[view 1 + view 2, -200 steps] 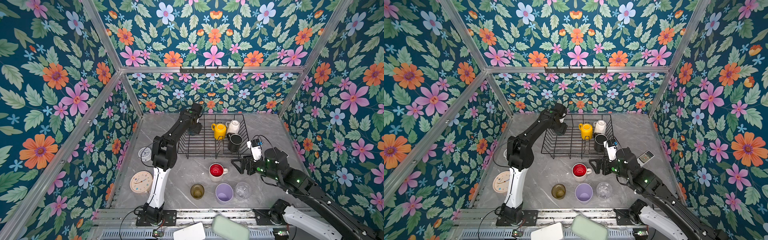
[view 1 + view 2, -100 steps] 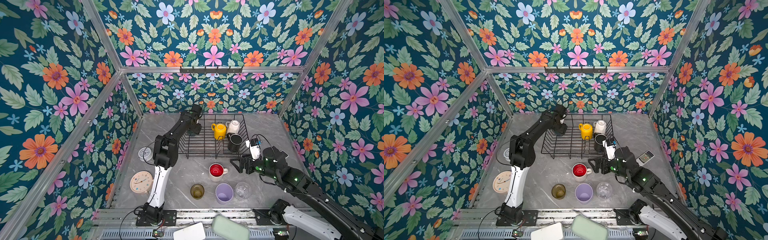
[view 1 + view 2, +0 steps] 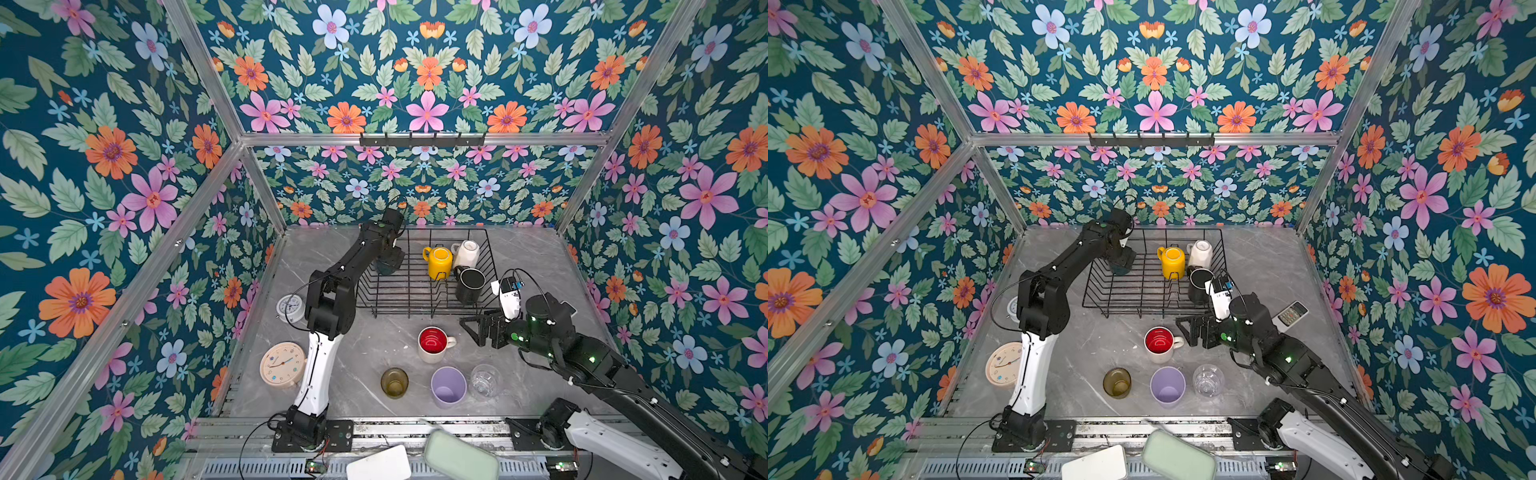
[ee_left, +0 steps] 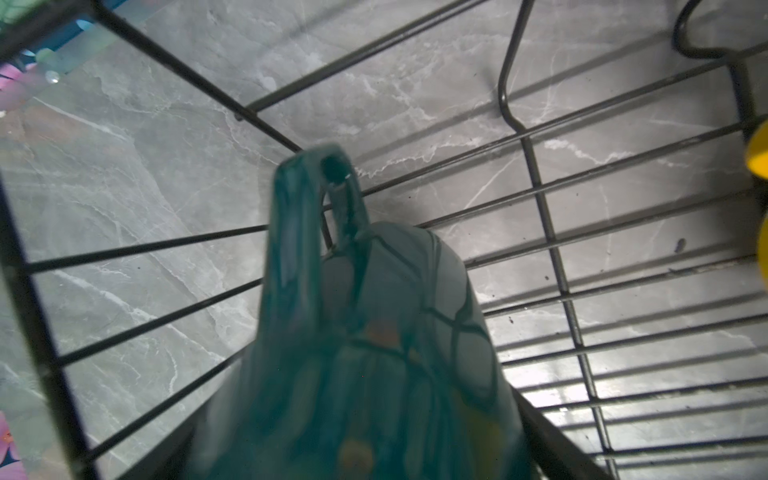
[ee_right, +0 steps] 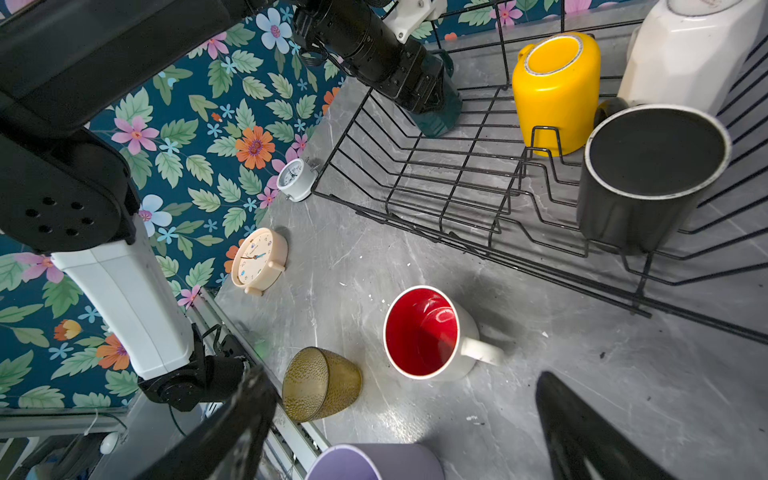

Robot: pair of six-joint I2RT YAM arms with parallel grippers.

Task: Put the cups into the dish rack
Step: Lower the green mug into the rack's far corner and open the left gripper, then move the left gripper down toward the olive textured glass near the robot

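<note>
The black wire dish rack (image 3: 401,293) holds an upturned yellow mug (image 3: 438,262), a white mug (image 3: 466,252) and a black mug (image 3: 469,286). My left gripper (image 3: 390,252) reaches into its back left corner with the teal mug (image 4: 365,353) between its fingers, and the mug's rim rests on the wires. The grip itself is hidden. On the table stand the red-inside white mug (image 3: 433,344), olive glass (image 3: 394,382), lilac tumbler (image 3: 448,386) and clear glass (image 3: 484,380). My right gripper (image 3: 471,328) hangs open and empty just right of the red-inside mug (image 5: 422,332).
A small white clock (image 3: 291,308) and a cream clock (image 3: 282,365) sit by the left wall, behind the left arm. A remote (image 3: 1292,313) lies right of the rack. A white and a pale green flat thing (image 3: 459,457) lie on the front rail.
My right gripper has stayed just right of the red-inside mug. The left gripper has stayed in the rack's back left corner with the teal mug.
</note>
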